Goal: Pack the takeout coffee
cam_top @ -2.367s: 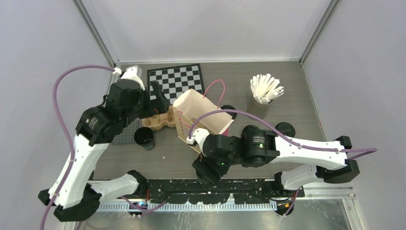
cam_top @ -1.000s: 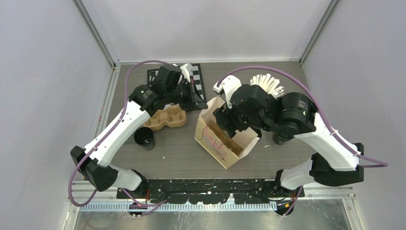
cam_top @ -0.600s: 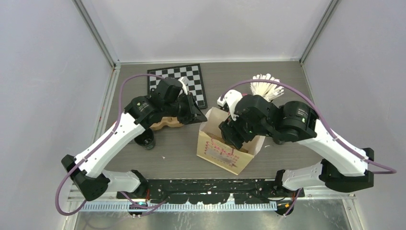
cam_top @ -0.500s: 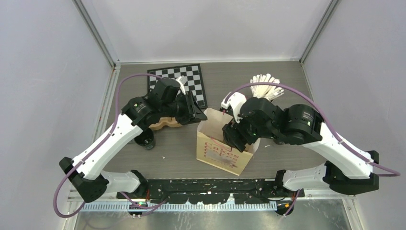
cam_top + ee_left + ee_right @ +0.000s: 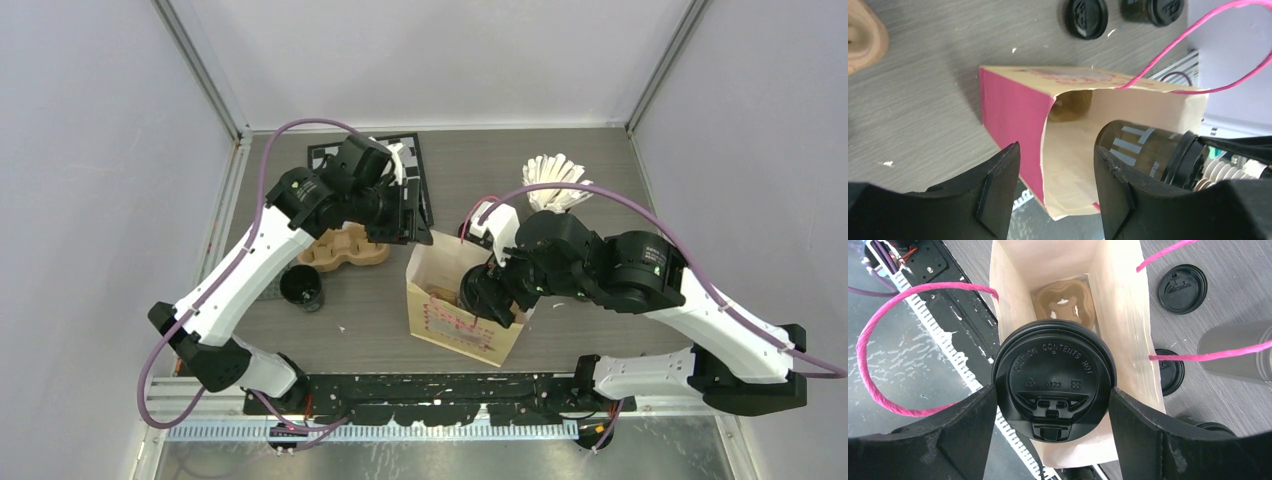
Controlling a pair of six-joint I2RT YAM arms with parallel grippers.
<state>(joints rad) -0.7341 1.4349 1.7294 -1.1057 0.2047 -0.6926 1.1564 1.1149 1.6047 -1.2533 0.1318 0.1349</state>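
Jaws of the right gripper (image 5: 1053, 395) are clamped on either side of the lidded cup (image 5: 1054, 372); its lid faces my wrist camera and fills the centre of that frame, and the cup sits partly inside the mouth of the paper bag (image 5: 1120, 315); deep on the bag floor, toward the top of the frame, I see a brown moulded-pulp piece (image 5: 1065, 302); the left gripper (image 5: 1055, 152) has its jaws standing apart with the near edge of the bag's mouth showing between them, and I cannot tell whether either finger touches the paper; from overhead the bag stands just below centre, with the left gripper at its upper-left corner; the second cup (image 5: 301, 286), open-topped, stands on the table (image 5: 600, 200) left of centre, just below a pulp tray (image 5: 350, 245); two loose lids (image 5: 1182, 288) lie at the right of my right wrist frame, near the grey cup (image 5: 1235, 352); overhead, its white sticks (image 5: 555, 185) fan out to the upper right of the bag.
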